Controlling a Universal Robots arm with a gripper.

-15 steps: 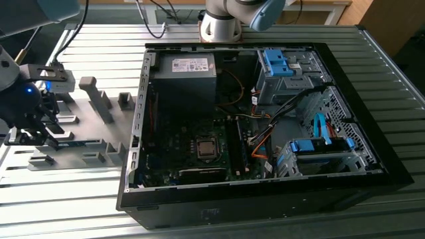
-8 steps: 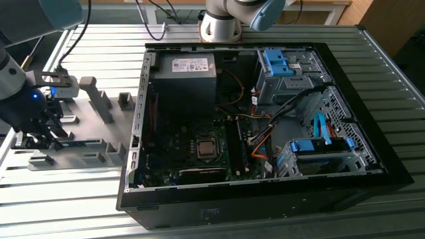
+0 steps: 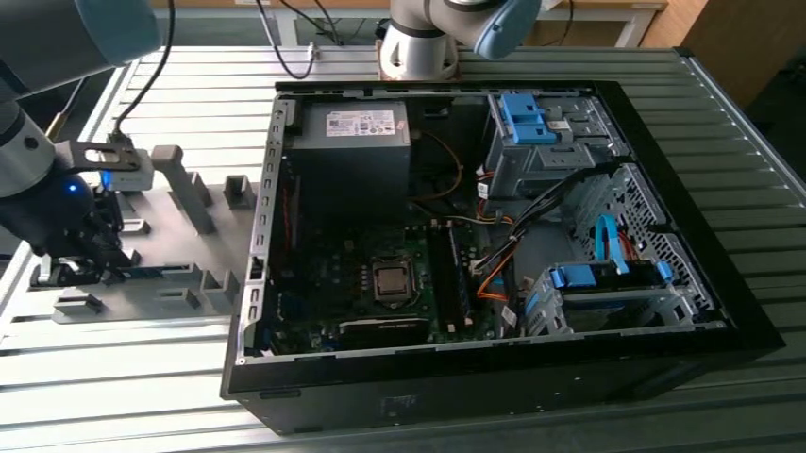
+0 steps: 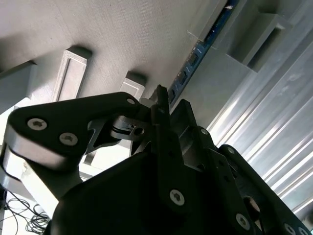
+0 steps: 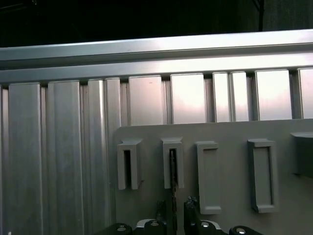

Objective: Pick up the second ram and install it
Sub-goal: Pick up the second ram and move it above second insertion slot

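alignment matters: the second ram (image 5: 172, 166) stands on edge in its grey holder (image 5: 180, 166) by the counter (image 3: 730, 123) edge at the exterior view's left. our gripper (image 5: 174, 211), jaws narrow, straddles it; we judge a centred, square pinch best.

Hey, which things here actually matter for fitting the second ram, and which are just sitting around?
Part of the job:
second ram
gripper, right at the ram
open computer case

Just lying about:
spare holder blocks
cables
slatted table
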